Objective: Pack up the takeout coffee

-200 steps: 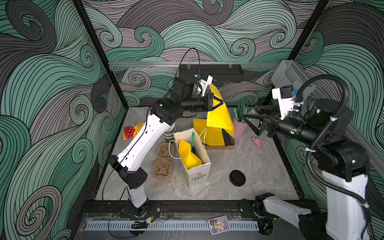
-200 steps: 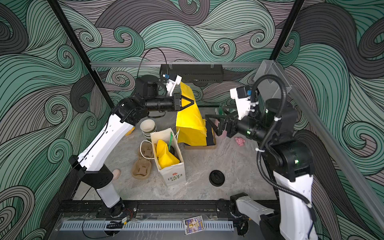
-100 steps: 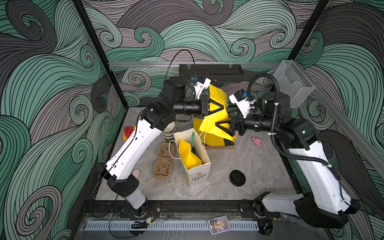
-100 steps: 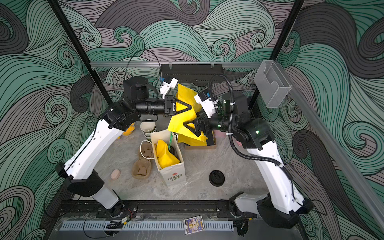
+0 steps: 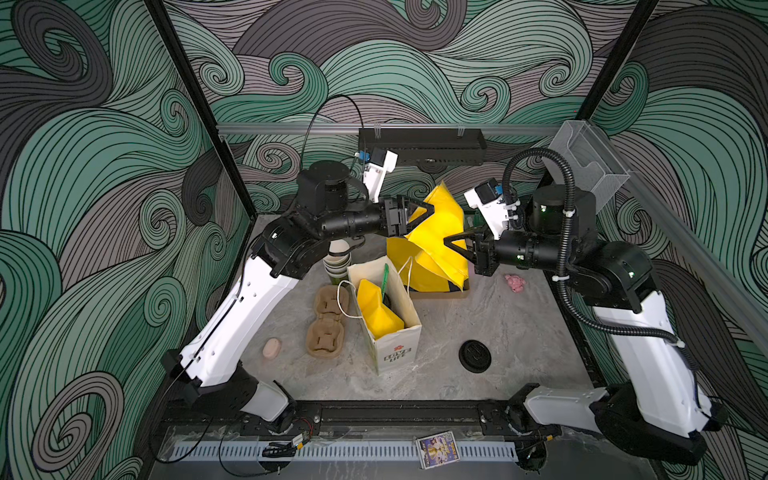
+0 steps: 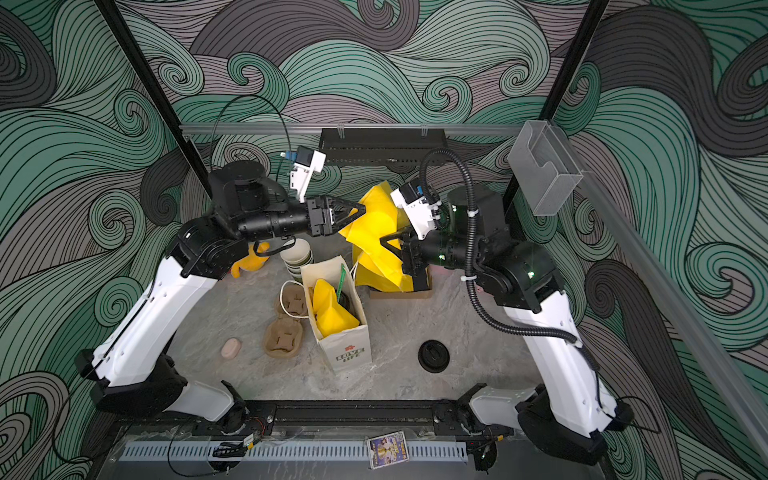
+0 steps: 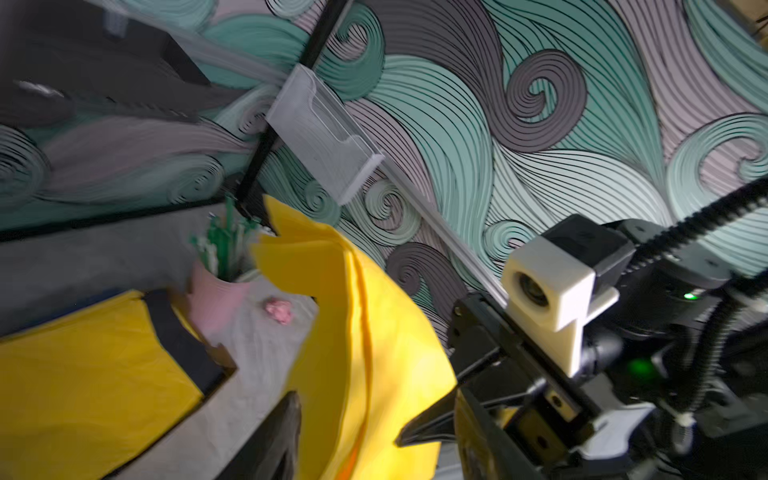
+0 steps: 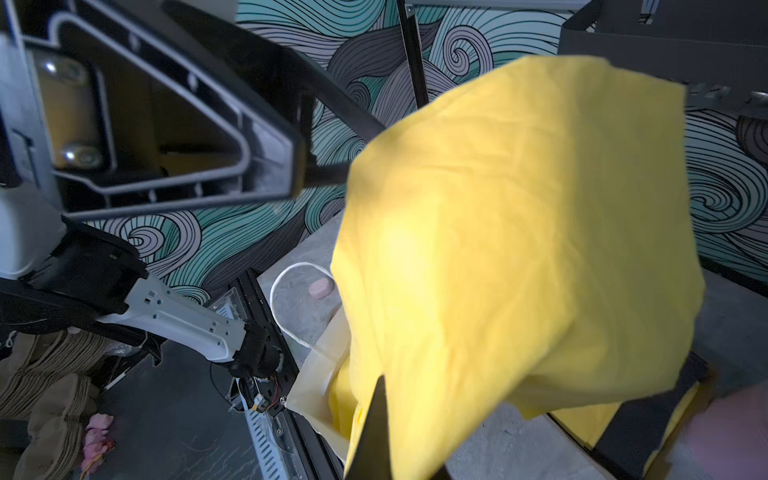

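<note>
Right wrist view is filled by a yellow tissue sheet (image 8: 519, 249), on whose lower edge the right gripper (image 5: 447, 241) is clamped; its black finger (image 8: 374, 415) is seen pressed into the paper. Opposite it, the left gripper (image 5: 430, 208) is seen with jaws parted at the sheet's upper edge; whether the paper is touched by them cannot be told.

In both top views the sheet is held up above a cardboard tray (image 5: 440, 294) of more yellow tissue at the back of the table (image 5: 498, 324). Just in front of the tray, a cream paper bag (image 5: 384, 345) with white cord handles is stood upright. "LOVE LIFE" (image 5: 394, 354) is printed on it under a small red flower. Crumpled yellow tissue (image 5: 374, 311) and a green stick (image 5: 385, 280) are lodged inside.

The takeout coffee (image 5: 389, 300) is made out only as a dark curved edge, apparently a lid, inside the bag beside the stick; a stack of paper cups is seen behind the bag, to its left. A loose black lid (image 5: 475, 356) is laid flat to the right of the bag. A printed card (image 5: 438, 445) is seen on the front rail; its writing cannot be read.
</note>
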Controlling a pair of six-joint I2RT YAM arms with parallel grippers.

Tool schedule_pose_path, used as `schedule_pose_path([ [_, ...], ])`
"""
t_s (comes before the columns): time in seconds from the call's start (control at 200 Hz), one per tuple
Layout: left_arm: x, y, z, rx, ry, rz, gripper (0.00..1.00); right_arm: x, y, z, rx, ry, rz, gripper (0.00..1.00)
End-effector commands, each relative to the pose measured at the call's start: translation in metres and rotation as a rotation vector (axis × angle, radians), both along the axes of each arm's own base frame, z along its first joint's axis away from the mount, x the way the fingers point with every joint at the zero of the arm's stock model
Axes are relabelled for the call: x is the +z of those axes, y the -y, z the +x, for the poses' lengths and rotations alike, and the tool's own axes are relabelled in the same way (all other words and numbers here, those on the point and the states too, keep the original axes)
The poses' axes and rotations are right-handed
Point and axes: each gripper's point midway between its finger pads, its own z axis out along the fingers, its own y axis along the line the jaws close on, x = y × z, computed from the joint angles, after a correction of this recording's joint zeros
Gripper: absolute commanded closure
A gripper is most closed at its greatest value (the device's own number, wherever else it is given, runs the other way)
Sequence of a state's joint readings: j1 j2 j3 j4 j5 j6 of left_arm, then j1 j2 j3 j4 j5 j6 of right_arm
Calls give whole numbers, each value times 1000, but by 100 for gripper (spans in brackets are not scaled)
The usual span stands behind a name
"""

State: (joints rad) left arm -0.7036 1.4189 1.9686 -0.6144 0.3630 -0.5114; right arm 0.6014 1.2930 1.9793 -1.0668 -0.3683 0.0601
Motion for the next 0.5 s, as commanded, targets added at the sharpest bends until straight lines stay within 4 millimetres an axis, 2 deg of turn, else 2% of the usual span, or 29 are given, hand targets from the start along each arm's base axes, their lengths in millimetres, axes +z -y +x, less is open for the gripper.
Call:
schedule_pose_path([
  [0.0, 31, -51, -7, 201, 314, 112, 38, -16, 3, -7, -9, -33, -102, 100],
  [0.065, 32, -40, -27, 90, 428, 162, 38, -14, -9, -15, 40, -26, -120, 100],
  [0.125, 23, -28, -47, -51, 477, 195, 37, -9, -17, -23, 76, -21, -135, 100],
  [0.205, 12, -34, -49, -50, 467, 255, 38, -4, -29, -32, 113, -41, -141, 100],
  [0.26, 9, -53, -40, 64, 428, 282, 39, -2, -39, -38, 128, -66, -128, 100],
  [0.355, 0, -102, -30, 319, 296, 308, 38, 3, -66, -53, 170, -118, -62, 100],
  [0.43, -20, -141, -34, 479, 153, 313, 35, 8, -89, -64, 204, -151, 15, 100],
  [0.495, -43, -161, -44, 541, 30, 310, 33, 7, -107, -70, 228, -192, 68, 100],
])
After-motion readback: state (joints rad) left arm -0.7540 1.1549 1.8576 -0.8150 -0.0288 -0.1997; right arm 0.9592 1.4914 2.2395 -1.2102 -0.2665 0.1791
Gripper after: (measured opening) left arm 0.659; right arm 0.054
